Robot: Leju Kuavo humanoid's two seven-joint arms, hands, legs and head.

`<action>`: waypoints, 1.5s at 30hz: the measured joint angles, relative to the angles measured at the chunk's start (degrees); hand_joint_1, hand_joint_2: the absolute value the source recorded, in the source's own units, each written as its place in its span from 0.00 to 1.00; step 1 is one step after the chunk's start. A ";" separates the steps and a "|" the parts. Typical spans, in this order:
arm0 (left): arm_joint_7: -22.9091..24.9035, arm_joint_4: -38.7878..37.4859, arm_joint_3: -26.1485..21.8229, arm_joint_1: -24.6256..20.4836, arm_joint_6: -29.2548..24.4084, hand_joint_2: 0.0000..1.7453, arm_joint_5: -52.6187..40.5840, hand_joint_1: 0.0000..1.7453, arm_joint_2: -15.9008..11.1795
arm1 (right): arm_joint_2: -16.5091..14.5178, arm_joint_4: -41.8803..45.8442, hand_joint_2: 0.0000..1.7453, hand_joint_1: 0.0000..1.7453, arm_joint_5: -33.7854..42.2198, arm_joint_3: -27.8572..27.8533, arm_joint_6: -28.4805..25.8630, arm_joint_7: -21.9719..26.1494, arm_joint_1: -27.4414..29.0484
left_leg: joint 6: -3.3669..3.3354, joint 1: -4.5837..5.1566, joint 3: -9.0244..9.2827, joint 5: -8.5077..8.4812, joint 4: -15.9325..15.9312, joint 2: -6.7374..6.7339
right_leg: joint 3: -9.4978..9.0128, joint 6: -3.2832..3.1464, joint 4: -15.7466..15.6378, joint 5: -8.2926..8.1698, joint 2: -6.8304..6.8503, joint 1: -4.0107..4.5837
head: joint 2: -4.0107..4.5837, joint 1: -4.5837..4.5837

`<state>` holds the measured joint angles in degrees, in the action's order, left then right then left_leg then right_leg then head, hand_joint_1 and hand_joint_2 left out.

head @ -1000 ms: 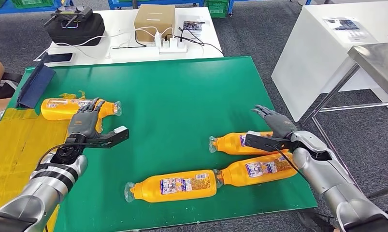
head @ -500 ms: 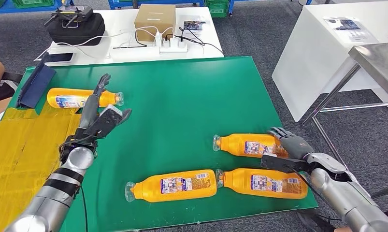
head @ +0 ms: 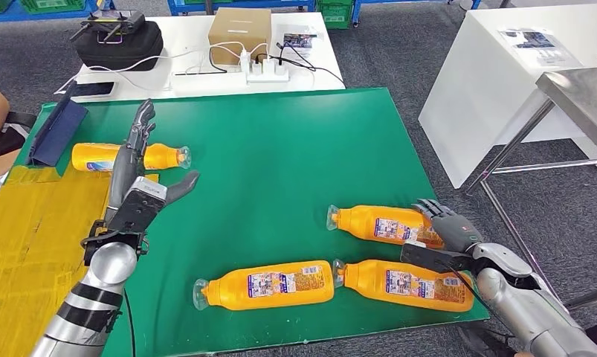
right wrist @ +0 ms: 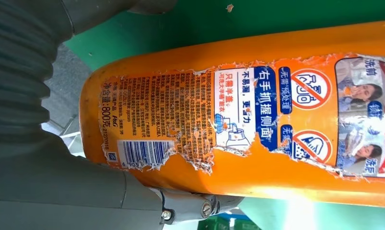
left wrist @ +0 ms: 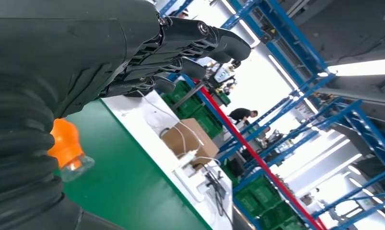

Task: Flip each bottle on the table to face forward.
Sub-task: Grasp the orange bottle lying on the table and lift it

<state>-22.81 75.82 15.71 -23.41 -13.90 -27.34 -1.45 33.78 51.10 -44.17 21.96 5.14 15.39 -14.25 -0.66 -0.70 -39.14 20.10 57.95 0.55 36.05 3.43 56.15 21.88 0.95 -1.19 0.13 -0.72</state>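
My right hand (head: 445, 229) rests open over the base of the far right bottle (head: 377, 224), poised to roll it; my left hand (head: 135, 178) hovers open, holding nothing, near another bottle (head: 102, 156) on the green surface (head: 280, 149).

Green table cover (head: 280, 149), yellow patch (head: 27, 238) along its left side; four orange bottles (head: 269, 284), clear caps, labels white, blue and red; torn white label (right wrist: 219, 120) with barcode and blue panel on near-right bottle (head: 403, 284); dark grey left hand (head: 135, 167), dark grey right hand (head: 447, 227), silver arms; navy folder (head: 53, 134); brown box (head: 239, 30); black case (head: 117, 41).
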 joint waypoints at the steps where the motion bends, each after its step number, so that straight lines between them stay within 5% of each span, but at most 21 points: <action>1: 0.01 0.57 0.14 0.28 -0.01 1.00 0.00 0.00 0.01 | -0.08 0.15 1.00 0.00 -0.18 -0.12 -0.16 -0.17 0.15 | 0.00 0.00 0.00 0.00 0.00 0.00 | 0.00 0.00 0.00 0.00 0.00 0.00 | 0.00 0.00; 36: 0.02 3.67 0.96 1.81 -0.07 1.00 0.00 0.00 0.01 | -0.69 1.05 1.00 0.00 -0.48 -1.31 -0.33 -0.45 1.08 | -0.01 0.00 0.08 -0.01 0.00 -0.02 | -0.04 0.00 0.00 -0.01 -0.02 0.00 | 0.00 0.00; 40: -0.22 3.84 1.03 2.05 0.37 1.00 0.44 0.00 0.03 | -0.97 0.91 1.00 0.97 -2.49 -1.15 -1.35 -2.11 0.89 | 0.00 -0.01 0.07 0.00 -0.01 -0.03 | -0.10 0.00 0.01 -0.01 -0.03 0.01 | 0.00 -0.01; 45: -0.89 8.13 1.98 6.11 2.48 1.00 2.04 0.00 0.82 | -8.19 -6.40 1.00 0.97 -25.09 1.95 -9.50 -17.80 -4.00 | 0.23 -0.03 0.50 0.32 -0.04 -0.83 | -0.07 -0.08 -0.04 -0.03 -0.89 0.04 | 0.00 0.01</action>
<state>-23.70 83.95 17.69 -17.31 -11.42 -25.30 -0.62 25.59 44.70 -69.26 23.91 -4.37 -2.41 -18.25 -0.43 -0.73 -38.65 20.42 57.91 -0.29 35.98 3.35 56.11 21.85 0.06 -1.15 0.13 -0.71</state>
